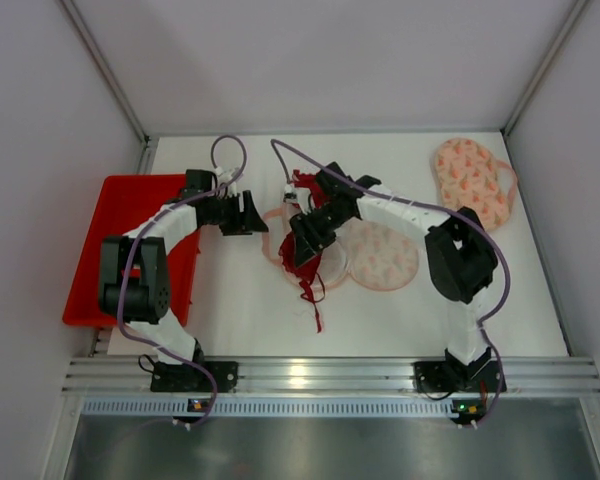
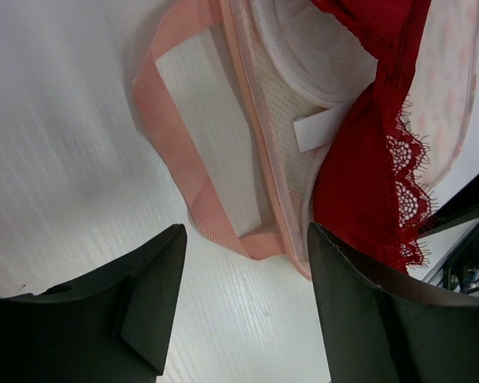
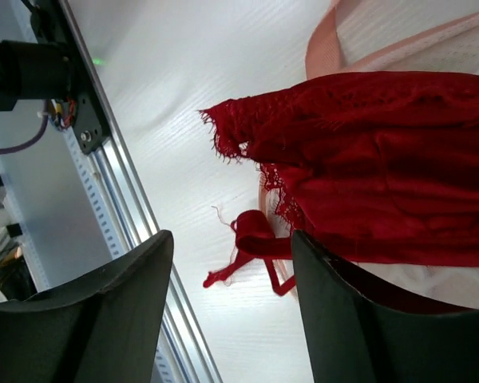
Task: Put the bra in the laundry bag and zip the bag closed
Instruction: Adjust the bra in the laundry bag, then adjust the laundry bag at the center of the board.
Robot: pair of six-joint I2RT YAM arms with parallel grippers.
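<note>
Red lace is the trouble here: the bra (image 3: 399, 167) lies bunched on the open mouth of the pink laundry bag (image 1: 385, 258) at the middle of the surface, one cup over the bag's white mesh lining. A strap (image 1: 313, 300) trails out onto the bare surface towards the arms. How much of the bra is truly inside, I cannot tell.

The right claw (image 3: 231, 237) hangs just over the bra with its fingers apart and nothing between them. The left claw (image 2: 246, 231) is also spread and holding nothing, hovering beside the bag's pink edging (image 2: 191, 207).

The likely failure is at the zip. If the strap or the lace fringe stays over the rim, the zip could catch and jam on it. The bag is limp too, so a push on the bra may slide the whole bag instead of tucking the cloth in, unless one claw pins the edging.
</note>
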